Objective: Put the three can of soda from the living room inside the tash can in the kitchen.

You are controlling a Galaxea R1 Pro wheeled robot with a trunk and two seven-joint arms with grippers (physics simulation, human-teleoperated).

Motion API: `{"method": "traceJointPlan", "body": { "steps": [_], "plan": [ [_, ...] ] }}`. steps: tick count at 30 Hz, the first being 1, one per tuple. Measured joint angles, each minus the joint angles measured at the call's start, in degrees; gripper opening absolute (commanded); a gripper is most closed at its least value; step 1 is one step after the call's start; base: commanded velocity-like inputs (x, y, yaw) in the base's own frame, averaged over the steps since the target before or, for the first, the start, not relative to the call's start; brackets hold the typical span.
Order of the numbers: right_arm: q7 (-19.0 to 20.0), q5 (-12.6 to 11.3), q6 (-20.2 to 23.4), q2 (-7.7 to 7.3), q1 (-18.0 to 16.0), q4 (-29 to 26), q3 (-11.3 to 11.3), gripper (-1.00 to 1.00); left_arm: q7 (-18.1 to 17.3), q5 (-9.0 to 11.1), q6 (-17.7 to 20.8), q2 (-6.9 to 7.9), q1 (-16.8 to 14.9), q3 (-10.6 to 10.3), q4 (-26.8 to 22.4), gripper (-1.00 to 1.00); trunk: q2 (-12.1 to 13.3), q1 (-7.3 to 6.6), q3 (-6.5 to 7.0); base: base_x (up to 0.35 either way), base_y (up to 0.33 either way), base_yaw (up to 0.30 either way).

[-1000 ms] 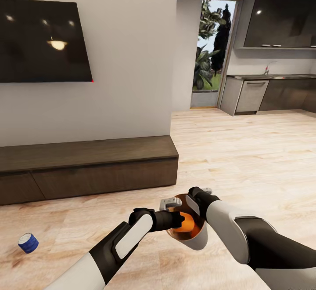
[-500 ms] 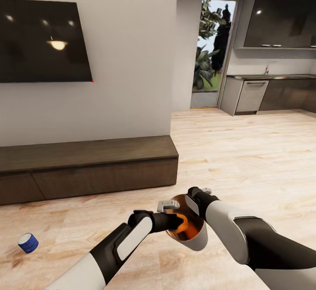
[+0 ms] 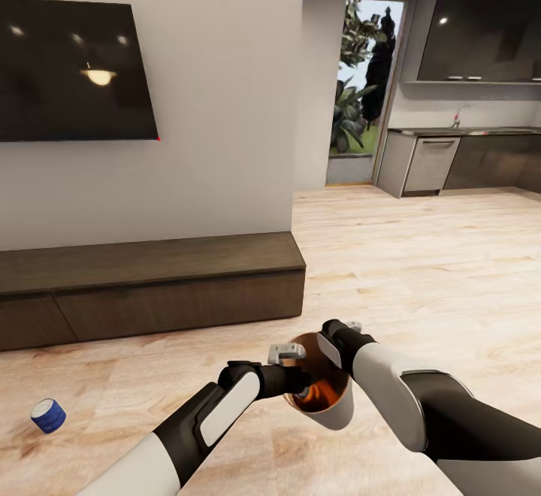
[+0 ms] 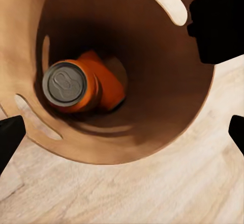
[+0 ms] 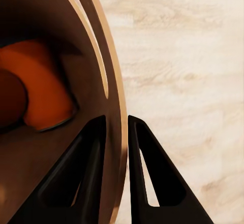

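Small round tapered bin (image 3: 328, 406): grey outside, tan-brown wood-like inside; we see it held off the light wood floor (image 3: 421, 270), in front of the robot, its mouth tilted toward the left arm.
Right gripper (image 5: 116, 132): we find its two dark fingers (image 5: 86, 168) clamped on the bin wall, one inside and one outside the rim, beside a slot-shaped handle cut-out (image 5: 101, 66).
Left gripper (image 4: 122, 132): jaws spread wide and empty, poised at the bin mouth; in the head view it (image 3: 300, 385) sits just at the rim.
Orange cylindrical soda can with grey top (image 4: 81, 87): lying on its side at the bottom of the bin, well below the left fingertips (image 4: 10, 137) and apart from them; a second orange shape lies behind it, touching; whether that is another can we cannot tell.
Dark blue soda can with white band (image 3: 48, 415): lying on the floor to the robot's far left, well apart from both grippers, in front of the long low dark-wood cabinet (image 3: 150, 285).
Large black wall television (image 3: 71, 68): above the cabinet.
Dark grey kitchen cabinets (image 3: 481, 30): far right.
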Motion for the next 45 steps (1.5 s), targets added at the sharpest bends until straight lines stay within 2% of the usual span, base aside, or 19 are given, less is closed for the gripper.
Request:
{"method": "traceJointPlan", "body": {
  "steps": [5,8,9,11,13,16,18,20,22,23,26,28,30,33,34,36,38,43,45],
  "plan": [
    [4.1,-0.7,0.6,-0.56,0.0,-0.3,-1.1,-1.0,-0.1,0.0,-0.1,0.11,0.0,0.0,0.0,1.0,0.0,0.0,0.0,0.0,0.0,0.0],
    [5.1,-0.5,1.2,-1.8,-0.1,-0.4,-1.1,-1.0,-0.1,0.0,-0.1,0.18,0.0,0.0,0.0,1.0,0.0,0.0,0.0,0.0,0.0,0.0],
    [5.5,-0.2,1.4,-2.64,-0.1,-0.4,-1.3,-1.0,-0.1,0.0,-0.1,0.2,0.1,0.0,0.0,1.0,0.0,0.0,0.0,0.0,0.0,0.0],
    [6.1,0.6,1.7,-3.54,-0.1,-0.4,0.6,-1.0,-0.1,0.0,0.0,0.24,0.1,0.0,0.0,1.0,0.0,0.0,0.0,0.0,0.0,0.0],
    [7.8,0.8,1.8,-4.83,-0.1,-0.5,0.9,-1.0,-0.2,0.0,0.0,0.3,0.1,0.0,0.0,1.0,0.0,0.0,0.0,0.0,0.0,0.0],
    [10.2,-0.3,1.6,-6.66,-0.1,-0.5,-1.1,-1.0,-0.2,0.0,0.0,0.4,0.1,0.0,-0.1,1.0,0.0,0.0,0.0,0.0,0.0,0.0],
    [11.3,-0.7,1.5,-8.58,-0.1,-0.6,-2.4,-1.0,-0.3,0.0,0.0,0.51,0.1,0.1,-0.4,1.0,0.0,0.0,0.0,0.0,0.0,0.0],
    [11.4,0.3,1.7,-9.66,-0.1,-0.5,0.0,-1.0,-0.3,0.0,0.0,0.54,0.1,0.1,-0.4,1.0,0.0,0.0,0.0,0.0,0.0,0.0],
    [11.6,1.0,1.8,-11.31,-0.1,-0.6,0.7,-1.0,-0.3,0.0,0.0,0.56,0.1,0.2,-0.5,1.0,0.0,0.0,0.0,0.0,0.0,0.0],
    [11.7,0.9,1.8,-12.35,-0.1,-0.6,0.2,-1.0,-0.3,0.0,0.0,0.57,0.1,0.2,-0.6,1.0,0.0,0.0,0.0,0.0,0.0,0.0],
    [11.9,0.5,1.7,-13.78,-0.1,-0.5,0.3,-1.0,-0.3,0.0,0.0,0.58,0.1,0.3,-0.6,1.0,0.0,0.0,0.0,0.0,0.0,0.0],
    [12.1,-0.2,1.5,-15.01,-0.1,-0.6,-1.1,-1.0,-0.3,0.0,0.1,0.62,0.1,0.4,-0.7,1.0,0.0,0.0,0.0,0.0,0.0,0.0],
    [12.5,0.0,1.5,-15.85,-0.1,-0.6,-0.4,-1.0,-0.4,0.0,0.1,0.64,0.1,0.5,-0.7,1.0,0.0,0.0,0.0,0.0,0.0,0.0],
    [16.3,1.1,1.7,-17.37,-0.1,-0.5,1.3,-1.0,-0.4,0.1,0.1,0.71,0.1,0.6,-0.6,1.0,0.0,0.0,0.0,0.0,0.0,0.0],
    [19.1,1.2,1.7,-18.17,-0.1,-0.5,1.4,-1.0,-0.4,0.1,0.1,0.76,0.1,0.6,-0.5,1.0,0.0,0.0,0.0,0.0,0.0,0.0],
    [22.4,0.4,1.6,-19.23,-0.1,-0.6,-0.2,-1.0,-0.4,0.1,0.2,0.8,0.1,0.6,-0.3,1.0,0.0,0.0,0.0,0.0,0.0,0.0],
    [24.3,-0.1,1.6,-19.9,-0.1,-0.7,-1.1,-1.0,-0.4,0.1,0.3,0.84,0.1,0.7,-0.2,1.0,0.0,0.0,0.0,0.0,0.0,0.0],
    [25.6,1.4,1.7,-20.38,-0.1,-2.1,1.1,-1.0,-0.2,0.2,0.5,0.91,0.0,0.7,0.5,1.0,0.0,0.0,0.0,0.0,0.0,0.0],
    [26.0,1.2,1.7,-20.44,-0.1,-2.8,0.6,-1.0,0.0,0.2,0.6,0.88,0.0,0.7,2.7,1.0,0.0,0.0,0.0,0.0,0.0,0.0]
  ]
}}
